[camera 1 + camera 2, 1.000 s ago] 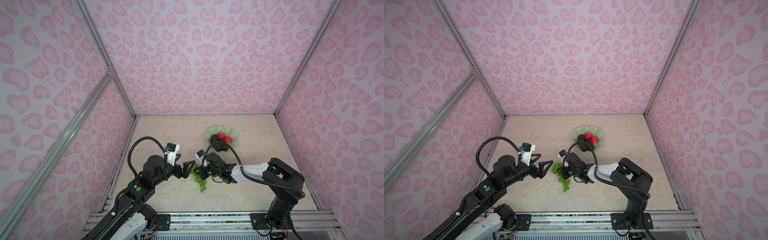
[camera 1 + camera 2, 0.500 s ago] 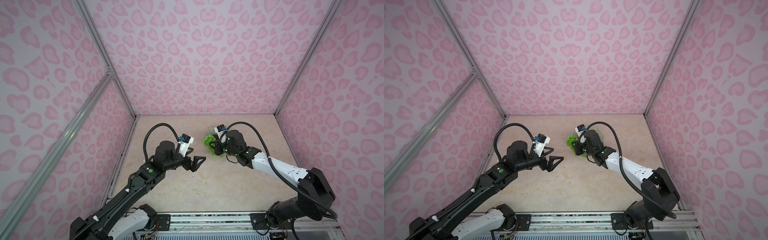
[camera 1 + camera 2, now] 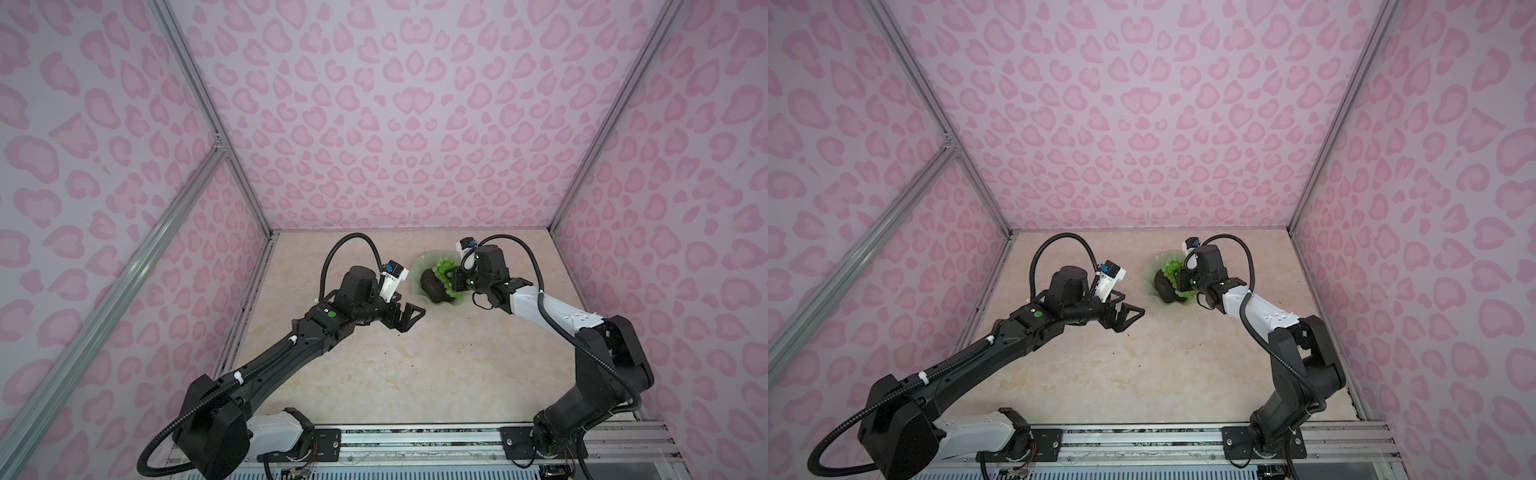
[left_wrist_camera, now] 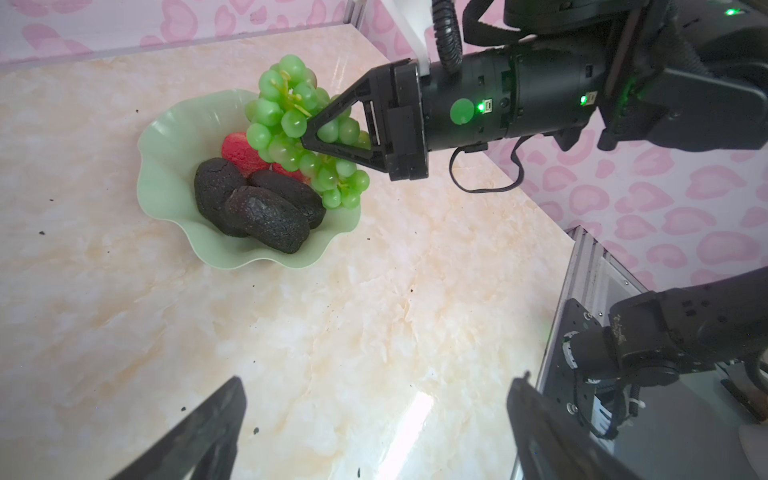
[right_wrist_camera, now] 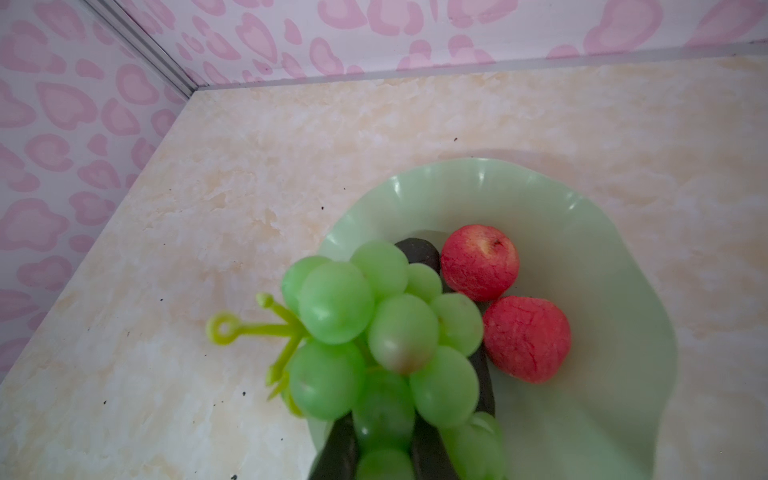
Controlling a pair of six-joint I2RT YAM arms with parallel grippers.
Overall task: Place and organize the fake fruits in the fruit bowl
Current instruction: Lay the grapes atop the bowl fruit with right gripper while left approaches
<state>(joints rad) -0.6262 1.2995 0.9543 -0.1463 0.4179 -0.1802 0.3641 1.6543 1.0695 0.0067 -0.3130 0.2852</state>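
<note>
Grapes (image 4: 291, 124) look light, glossy and floppy, so a pinch across the cluster's core should hold better than one on single berries. Nearest, the left end effector (image 3: 409, 319) hovers released over mid-table. Farther, the right end effector (image 4: 309, 135) is clenched on the Grapes above the fruit bowl (image 4: 166, 137), near the table's far edge, over the avocados (image 4: 266, 218).

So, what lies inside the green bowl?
Three dark avocados and two red fruits lie in the fruit bowl. The grapes, held by the right gripper, hang over them, hiding parts.
</note>
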